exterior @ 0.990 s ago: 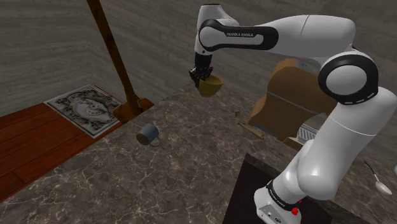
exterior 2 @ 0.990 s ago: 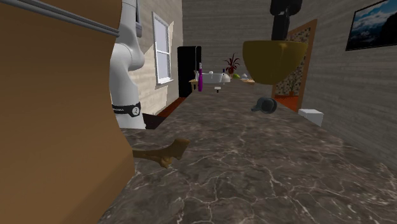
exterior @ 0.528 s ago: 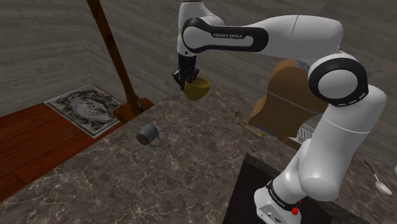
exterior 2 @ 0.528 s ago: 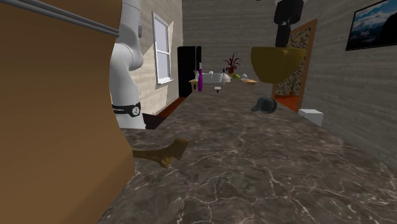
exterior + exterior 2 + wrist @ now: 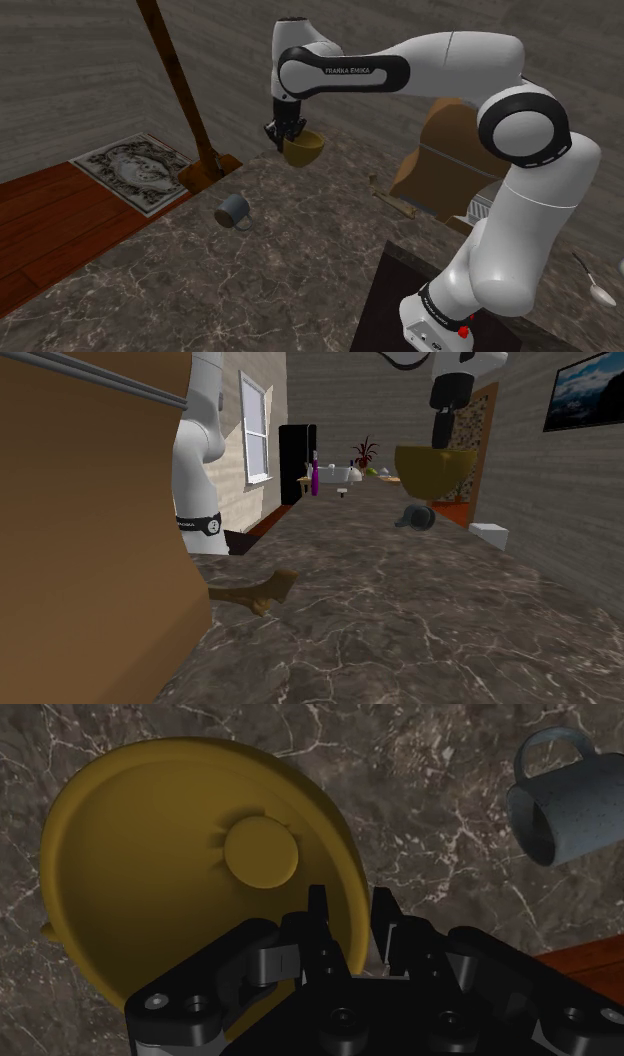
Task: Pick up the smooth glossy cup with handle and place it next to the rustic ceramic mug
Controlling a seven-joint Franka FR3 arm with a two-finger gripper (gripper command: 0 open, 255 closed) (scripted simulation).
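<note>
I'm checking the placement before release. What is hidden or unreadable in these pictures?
Shoulder view: the yellow cup hides its handle.
Wrist view: the gripper covers the cup's near rim; the picture's edge cuts off the grey mug.
Second exterior view: the brown box covers part of the stand; the mug's handle is too small.

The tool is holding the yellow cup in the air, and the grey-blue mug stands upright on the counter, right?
Not quite. The tool holds the yellow cup in the air, but the grey-blue mug lies on its side on the counter, not upright. The shoulder view shows it.
</note>
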